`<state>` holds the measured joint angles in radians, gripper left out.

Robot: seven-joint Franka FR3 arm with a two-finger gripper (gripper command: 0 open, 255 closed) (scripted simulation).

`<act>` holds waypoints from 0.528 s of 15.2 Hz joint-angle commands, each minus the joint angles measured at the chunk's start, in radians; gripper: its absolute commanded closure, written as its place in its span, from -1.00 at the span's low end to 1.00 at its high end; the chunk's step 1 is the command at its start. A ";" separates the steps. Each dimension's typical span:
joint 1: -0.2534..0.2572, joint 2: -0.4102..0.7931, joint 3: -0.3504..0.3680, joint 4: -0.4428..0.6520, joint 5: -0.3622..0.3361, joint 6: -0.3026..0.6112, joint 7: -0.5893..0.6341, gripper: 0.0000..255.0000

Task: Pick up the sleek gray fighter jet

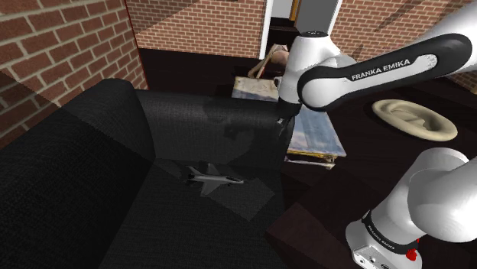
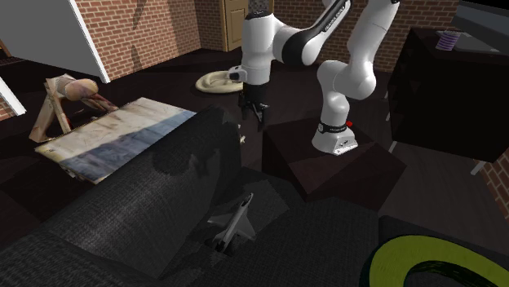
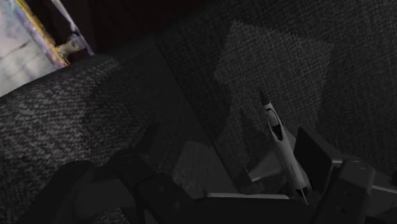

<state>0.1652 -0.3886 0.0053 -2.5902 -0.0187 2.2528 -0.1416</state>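
A small gray fighter jet with a dark canopy lies flat on the seat of a dark fabric sofa. In the second exterior view the jet rests on the sofa seat with its nose toward the arm. My black gripper hangs above the sofa's armrest, well above and short of the jet. The same gripper is open, with nothing between its fingers. In the wrist view the jet lies just beside the right finger, below the gripper.
A large painted canvas lies on the floor behind the sofa, next to a wooden trestle. A round cream cushion sits on the floor. The dark stand box, a dark cabinet and a green ring are nearby.
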 commanded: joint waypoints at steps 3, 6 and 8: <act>0.034 0.145 0.014 0.017 0.022 0.142 -0.030 -1.00; 0.057 0.254 0.027 0.039 0.039 0.238 -0.053 -1.00; 0.072 0.328 0.037 0.060 0.050 0.298 -0.069 -1.00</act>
<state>0.2302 -0.0945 0.0393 -2.5310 0.0250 2.5131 -0.1993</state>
